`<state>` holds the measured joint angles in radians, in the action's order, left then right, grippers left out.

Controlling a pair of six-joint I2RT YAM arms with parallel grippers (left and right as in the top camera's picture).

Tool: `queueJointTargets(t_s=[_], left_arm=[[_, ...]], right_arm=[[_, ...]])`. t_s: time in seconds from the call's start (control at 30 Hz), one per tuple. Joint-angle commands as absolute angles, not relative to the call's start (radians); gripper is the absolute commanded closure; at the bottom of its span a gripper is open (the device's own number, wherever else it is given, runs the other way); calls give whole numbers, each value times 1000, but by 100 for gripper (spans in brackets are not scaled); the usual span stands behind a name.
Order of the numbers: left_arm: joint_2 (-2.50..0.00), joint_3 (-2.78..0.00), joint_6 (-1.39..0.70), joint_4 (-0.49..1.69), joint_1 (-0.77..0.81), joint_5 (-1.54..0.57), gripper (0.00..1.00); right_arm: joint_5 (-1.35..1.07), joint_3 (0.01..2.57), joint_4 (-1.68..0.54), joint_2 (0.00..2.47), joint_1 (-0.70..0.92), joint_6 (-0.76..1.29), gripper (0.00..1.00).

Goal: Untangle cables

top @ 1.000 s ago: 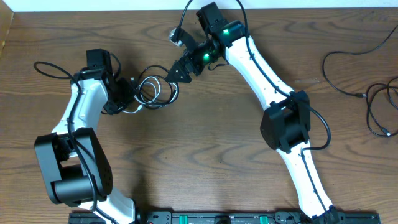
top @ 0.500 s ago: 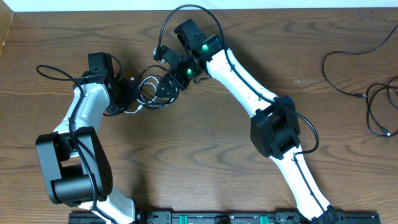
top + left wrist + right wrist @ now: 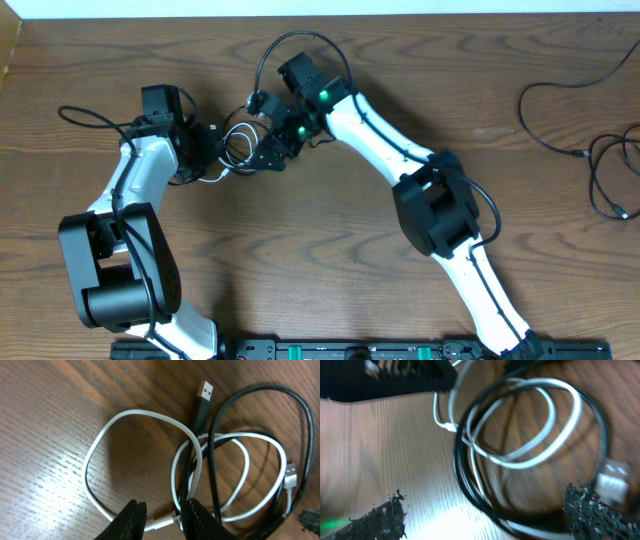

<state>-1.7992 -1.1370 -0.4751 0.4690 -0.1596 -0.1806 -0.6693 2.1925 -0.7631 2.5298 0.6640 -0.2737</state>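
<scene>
Cables [image 3: 192,465] in knot btwn left tool [image 3: 162,520] & right tool [image 3: 490,512], both apart; black cords [image 3: 585,153] far right

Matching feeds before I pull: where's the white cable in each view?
Overhead: white cable upper left of centre.
Left wrist: white cable loops across the middle.
Right wrist: white cable upper centre, blurred.
Landmark: black cable threading its loops.
</scene>
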Motion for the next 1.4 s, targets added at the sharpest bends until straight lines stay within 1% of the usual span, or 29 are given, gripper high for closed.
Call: queueJointTargets(t_s=[0.0, 0.2, 0.3, 0.5, 0.57, 0.63, 0.67, 0.7, 0.73, 0.77, 0.8, 0.9, 0.93, 0.97, 1.1, 1.27, 1.37], left_arm=[[-1813, -1114, -498, 464, -160, -171, 67], [-1813, -1114, -499, 454, -160, -171, 67], [-1815, -1114, -500, 454, -160, -171, 66], [-1835, -1114, -500, 442, -155, -171, 66], [-1840, -1114, -500, 439, -151, -171, 65], [-1842, -1114, -500, 439, -147, -171, 63], [-1842, -1114, -500, 438, -144, -171, 62], [-1842, -1114, -500, 438, -144, -171, 62], [-1842, -1114, -500, 438, -144, -171, 62], [-1842, -1114, -500, 438, -144, -171, 61], [-1842, -1114, -500, 436, -144, -171, 61], [-1842, -1114, -500, 434, -144, -171, 53], [-1842, -1114, -500, 432, -144, -171, 41], [-1842, -1114, -500, 431, -144, -171, 37], [-1842, -1114, -500, 431, -144, -172, 36], [-1820, -1115, -477, 421, -145, -321, 36], [-1789, -1115, -421, 425, -145, -331, 36]], right_arm=[[-621, 2161, -723, 2548, 714, -286, 1], [-501, 2142, -690, 2551, 766, -286, 2], [-496, 2142, -679, 2551, 772, -286, 5], [-496, 2142, -684, 2553, 760, -286, 41], [-496, 2142, -683, 2553, 760, -286, 48], [-496, 2142, -682, 2553, 760, -286, 58], [-496, 2142, -680, 2553, 760, -286, 71], [-496, 2142, -680, 2553, 760, -286, 76], [-496, 2142, -680, 2553, 760, -286, 86], [-495, 2142, -680, 2553, 760, -286, 94], [-495, 2142, -680, 2553, 759, -286, 99], [-495, 2142, -680, 2553, 759, -286, 99], [-495, 2142, -680, 2553, 759, -286, 99], [-493, 2142, -679, 2553, 759, -286, 99], [-473, 2142, -680, 2553, 760, -286, 99], [-473, 2142, -680, 2553, 760, -286, 99], [-473, 2142, -680, 2553, 761, -286, 99]])
